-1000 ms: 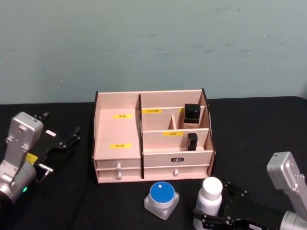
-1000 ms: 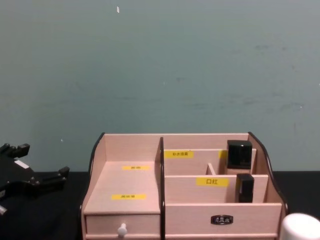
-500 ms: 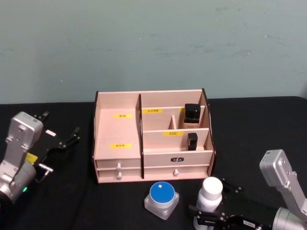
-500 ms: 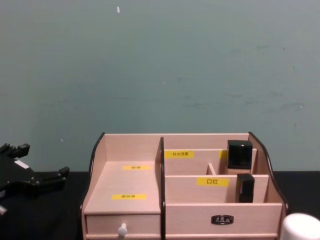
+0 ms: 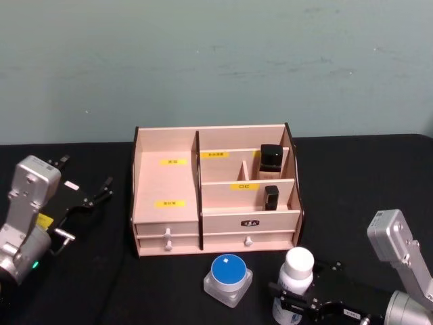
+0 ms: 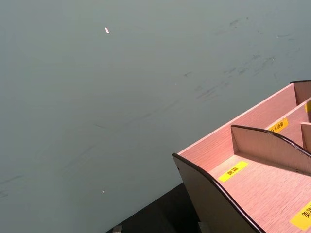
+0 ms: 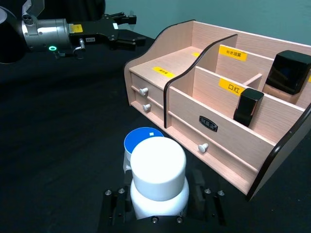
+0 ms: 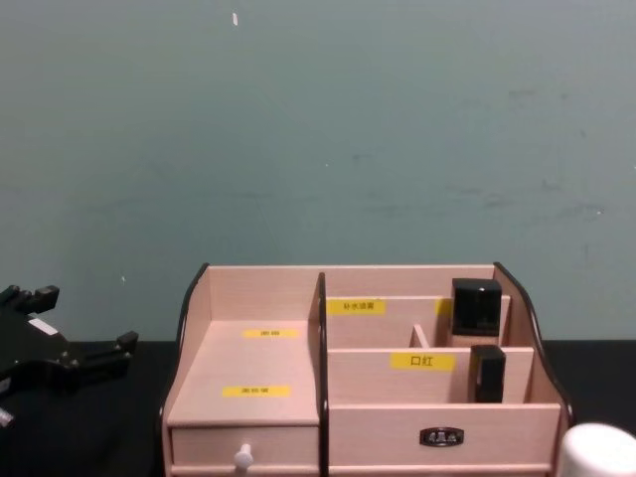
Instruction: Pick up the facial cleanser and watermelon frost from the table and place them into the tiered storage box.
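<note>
Nearest the robot, front right: the right gripper (image 5: 296,305) (image 7: 160,213) sits low over the black table (image 5: 352,176). Its jaws are still fairly wide, closing around the lower body of a white plastic bottle with a broad rounded white cap (image 5: 298,271) (image 7: 158,170) (image 8: 599,452). The bottle is upright. The fingers hide its base, so I cannot tell whether it rests on the table.

Just beside it, on the robot's left: a squat clear jar with a round blue lid (image 5: 229,276) (image 7: 138,138) stands on the table. It does not touch the bottle.

Behind both: the tiered storage box of pale pink-beige wood with dark curved side edges (image 5: 166,184) (image 7: 228,141) (image 8: 258,368) (image 6: 262,145). Its white-knobbed drawers face the robot and are pushed in. Yellow labels mark the steps. A small black tube (image 5: 271,198) (image 7: 247,107) (image 8: 486,373) stands upright at the right of the front tier. A taller black-capped bottle (image 5: 270,159) (image 7: 286,73) (image 8: 475,310) stands in the middle tier's right cell.

At the box's left side, well apart from it: the left gripper (image 5: 84,179) (image 7: 130,30) (image 8: 79,323), fingers spread wide, holding nothing.

Farthest: a plain teal wall (image 5: 216,61).
</note>
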Available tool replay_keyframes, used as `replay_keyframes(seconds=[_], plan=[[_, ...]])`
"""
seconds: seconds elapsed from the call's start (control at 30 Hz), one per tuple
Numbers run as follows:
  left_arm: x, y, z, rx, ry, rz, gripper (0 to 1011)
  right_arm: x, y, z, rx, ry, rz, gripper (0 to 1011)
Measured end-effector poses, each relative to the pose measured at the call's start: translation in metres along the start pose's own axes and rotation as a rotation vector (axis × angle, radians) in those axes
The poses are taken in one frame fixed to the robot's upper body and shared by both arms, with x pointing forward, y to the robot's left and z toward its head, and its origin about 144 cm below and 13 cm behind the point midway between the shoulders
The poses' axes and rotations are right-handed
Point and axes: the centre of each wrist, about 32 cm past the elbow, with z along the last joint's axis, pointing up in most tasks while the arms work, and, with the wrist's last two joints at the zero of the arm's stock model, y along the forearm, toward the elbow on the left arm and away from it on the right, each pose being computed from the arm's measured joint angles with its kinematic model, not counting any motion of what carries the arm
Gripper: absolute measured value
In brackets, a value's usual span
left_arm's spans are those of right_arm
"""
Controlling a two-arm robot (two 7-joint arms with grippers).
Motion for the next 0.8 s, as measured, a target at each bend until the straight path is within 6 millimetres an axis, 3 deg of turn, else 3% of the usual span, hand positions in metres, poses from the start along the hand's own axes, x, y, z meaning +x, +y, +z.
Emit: replay_keyframes(seconds=[0.2,0.63,0.8], plan=[[0.0,0.0,0.0,0.0,0.0,0.0,1010,0.0,0.0,0.0,0.001,0.0,0.0,604],[0.0,0.0,0.0,0.0,0.0,0.0,1010,-0.001,0.0,-0.001,0.022,0.003,0.017,600],[0.0,0.0,0.0,0.0,0.0,0.0,1010,-0.003,0.004,0.011,0.065,-0.024,0.042,600]])
